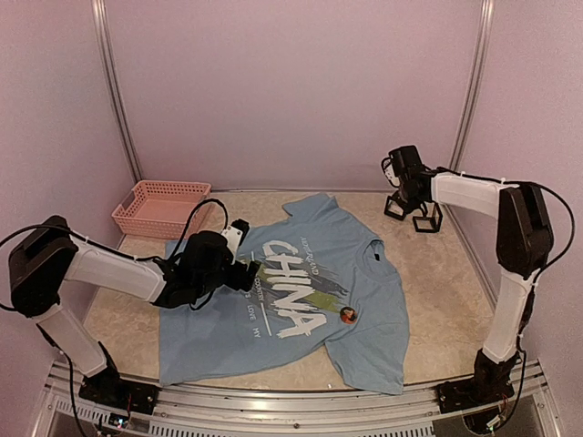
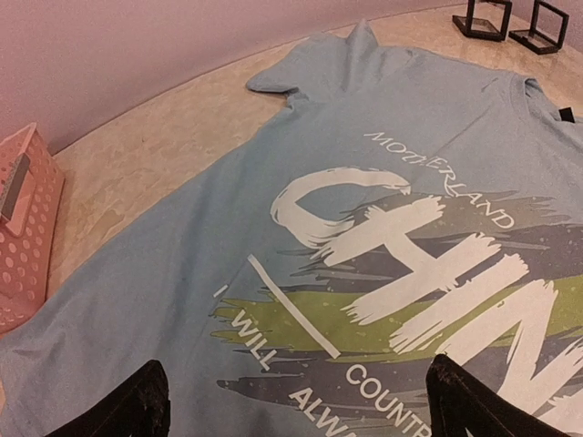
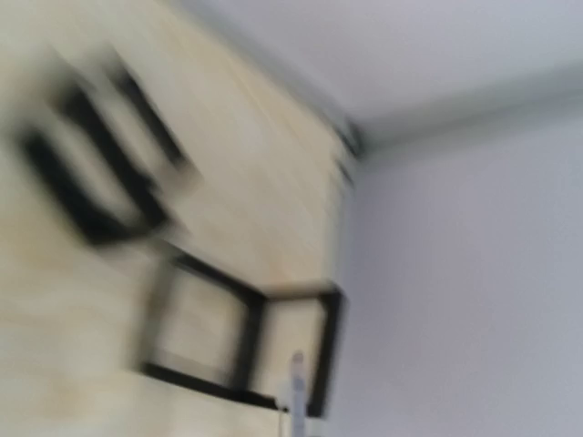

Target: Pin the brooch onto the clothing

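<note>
The clothing (image 1: 310, 228), a light blue T-shirt with white "CHINA" lettering, lies flat on the table. A small round orange-and-dark brooch (image 1: 347, 315) sits on its chest by the end of the lettering; whether it is fastened I cannot tell. My left gripper (image 1: 248, 273) hovers low over the shirt's printed part, open. In the left wrist view its dark fingertips (image 2: 137, 408) stand wide apart over the print (image 2: 383, 273), with nothing between them. My right gripper (image 1: 398, 193) is at the back right, off the shirt and shut. Its wrist view is blurred.
A pink perforated basket (image 1: 159, 208) stands at the back left, beside the shirt's hem, and shows at the edge of the left wrist view (image 2: 23, 228). Two black open frames (image 1: 393, 215) stand at the back right under my right gripper (image 3: 246, 337). Walls close three sides.
</note>
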Robot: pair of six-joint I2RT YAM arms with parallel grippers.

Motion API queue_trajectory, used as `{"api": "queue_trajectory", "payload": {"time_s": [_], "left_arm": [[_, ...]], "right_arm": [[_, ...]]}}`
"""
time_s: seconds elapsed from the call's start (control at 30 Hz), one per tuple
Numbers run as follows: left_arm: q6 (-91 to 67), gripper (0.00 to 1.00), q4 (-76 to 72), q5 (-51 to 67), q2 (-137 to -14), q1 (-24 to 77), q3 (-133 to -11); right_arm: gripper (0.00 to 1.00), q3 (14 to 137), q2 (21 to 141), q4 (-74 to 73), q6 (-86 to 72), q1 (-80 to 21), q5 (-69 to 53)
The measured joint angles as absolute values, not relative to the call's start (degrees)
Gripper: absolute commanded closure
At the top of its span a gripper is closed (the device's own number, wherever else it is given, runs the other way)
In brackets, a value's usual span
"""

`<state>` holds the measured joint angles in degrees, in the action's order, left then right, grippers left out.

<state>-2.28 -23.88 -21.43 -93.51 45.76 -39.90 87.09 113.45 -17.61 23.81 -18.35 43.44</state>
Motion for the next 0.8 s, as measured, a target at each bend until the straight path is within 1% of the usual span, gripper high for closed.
{"api": "queue_trajectory", "payload": {"time_s": [0.07, 0.13, 0.2, 0.3, 0.47, 0.53, 0.63, 0.77, 0.8], "left_arm": [[-2.0, 0.07, -23.8, -21.3, -92.3, 46.5, -39.9], [-1.7, 0.07, -23.7, -21.0, -90.5, 47.6, -39.9], [-0.9, 0.07, -23.7, -20.1, -88.2, 49.1, -39.9], [0.7, 0.07, -23.6, -17.7, -83.8, 52.2, -39.8], [3.5, 0.08, -23.6, -7.9, -73.2, 57.4, -39.8], [3.9, 0.09, -23.6, -3.9, -69.0, 58.3, -39.9], [3.8, 0.12, -23.4, 0.9, -63.2, 59.3, -40.7], [2.8, 0.17, -22.0, 4.8, -60.3, 60.3, -45.0], [2.6, 0.2, -21.7, 5.7, -60.1, 60.6, -46.4]], "right_arm": [[1.0, 87.8, 108.4, -20.6, 22.2, -21.1, 37.5], [1.0, 89.1, 102.5, -23.1, 20.6, -24.4, 28.2], [1.0, 90.2, 96.4, -24.2, 19.0, -27.4, 16.4], [1.0, 90.1, 88.0, -23.5, 15.8, -31.6, -4.6], [1.0, 84.3, 79.4, -15.6, 9.0, -37.1, -32.4], [1.0, 81.4, 78.3, -11.5, 6.0, -40.0, -40.2], [1.0, 77.5, 78.0, -6.5, 1.8, -44.2, -47.8], [1.0, 73.4, 77.5, 0.1, -2.9, -48.5, -51.9], [1.0, 72.6, 77.3, 1.7, -3.8, -49.3, -52.4]]}}
